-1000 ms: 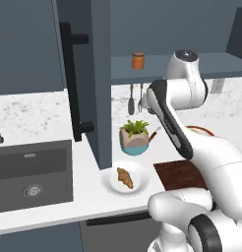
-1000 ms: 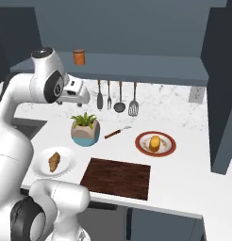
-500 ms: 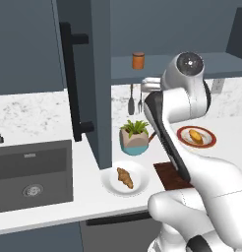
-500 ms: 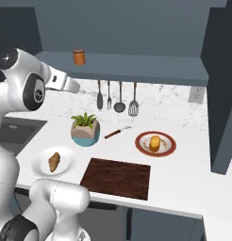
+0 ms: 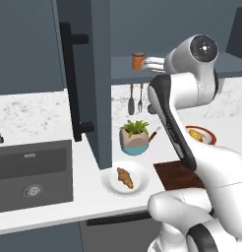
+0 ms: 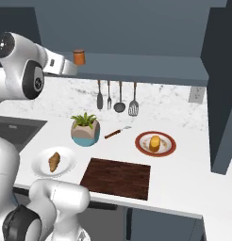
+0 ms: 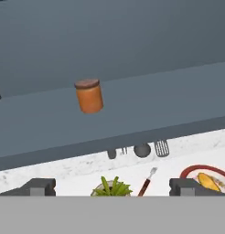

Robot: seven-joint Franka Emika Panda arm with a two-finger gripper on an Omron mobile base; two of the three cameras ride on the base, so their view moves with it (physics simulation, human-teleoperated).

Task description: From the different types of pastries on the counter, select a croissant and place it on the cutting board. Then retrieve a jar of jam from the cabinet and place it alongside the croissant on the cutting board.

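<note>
White counter (image 6: 184,183) under dark blue-grey cabinet (image 5: 78,64), door swung open. On counter: dark wooden cutting board (image 6: 117,178), bare; white plate (image 6: 42,168) bearing the croissant (image 6: 54,161); red-rimmed plate (image 6: 170,145) bearing a yellow bun (image 6: 155,142); potted plant (image 6: 85,130); a red-handled utensil (image 6: 117,132). Utensils hang on the back wall (image 6: 117,96). Jar of jam (image 7: 89,96) upright on the cabinet shelf (image 7: 146,114). Gripper (image 7: 112,187) raised at shelf height, near the jar, fingers spread wide, holding and touching nothing.
</note>
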